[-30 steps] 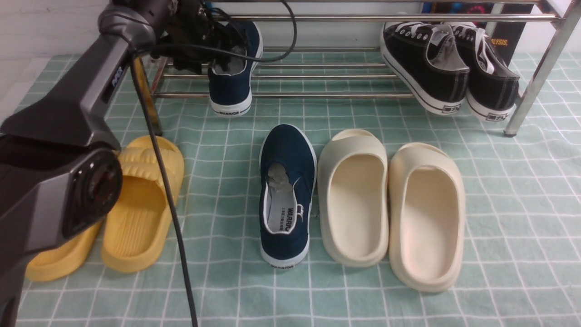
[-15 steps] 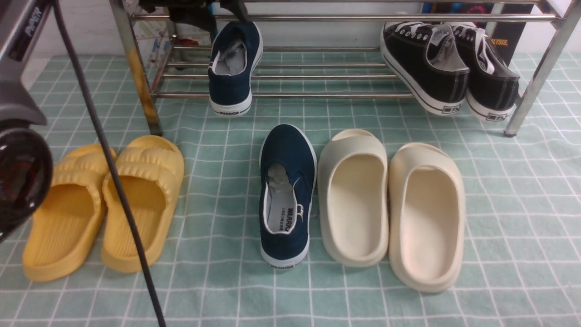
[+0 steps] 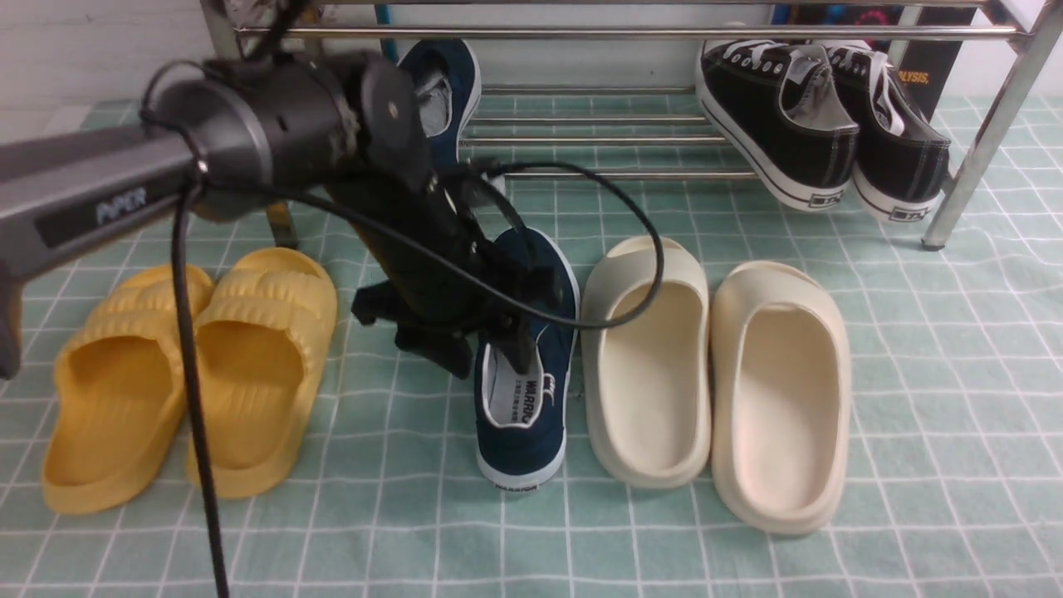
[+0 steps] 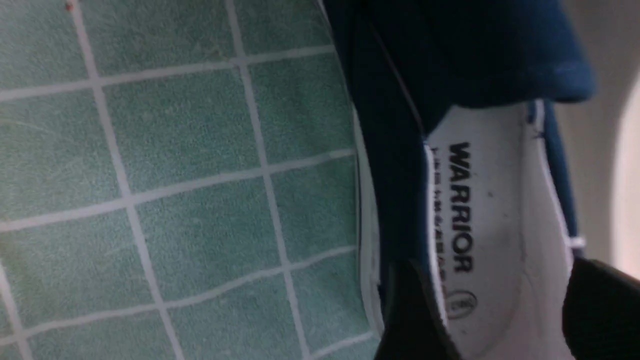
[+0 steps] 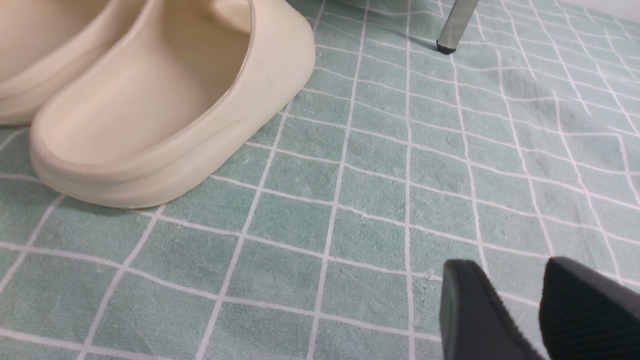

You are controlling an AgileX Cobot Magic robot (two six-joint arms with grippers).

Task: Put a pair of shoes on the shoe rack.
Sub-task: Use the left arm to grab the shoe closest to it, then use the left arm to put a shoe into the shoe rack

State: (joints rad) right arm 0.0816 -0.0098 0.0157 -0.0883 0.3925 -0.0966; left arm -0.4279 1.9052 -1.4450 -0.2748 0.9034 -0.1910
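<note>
2nd navy shoe (image 3: 523, 415) lies mid-frame on the checked cloth (image 3: 955, 374), toe twd the rack (image 3: 664, 33), heel twd the bottom edge; not lifted yet. Its mate (image 3: 448, 91) is already parked on the rack's lower bars, upper left of centre, and is partly hidden behind the arm.

Change vs half a sec ago: the L gripper (image 3: 486, 357), then up at the rack by the top edge, has been brought down & fwd and is now set over the floor shoe's opening. The mate has been let go and has stayed put on the bars. So the 1st half of the job is judged done, and the pick of shoe no. 2 is under way.

Fingers (image 4: 410, 315) are spread apart w/ nothing pinched. One is seen at the shoe's left wall, the other twd the far side of the opening, w/ the WARRIOR insole between. Contact can't be told. A close on the wall is judged to be needed next.

R gripper (image 5: 515, 272) is absent from the front view. In its wrist view the jaws are held slightly apart & empty above bare cloth.

Unmoved: cream slides (image 3: 714, 374) just right of the shoe, yellow slides (image 3: 191, 374) at left, sneakers (image 3: 822, 116) upper right on the rack.
</note>
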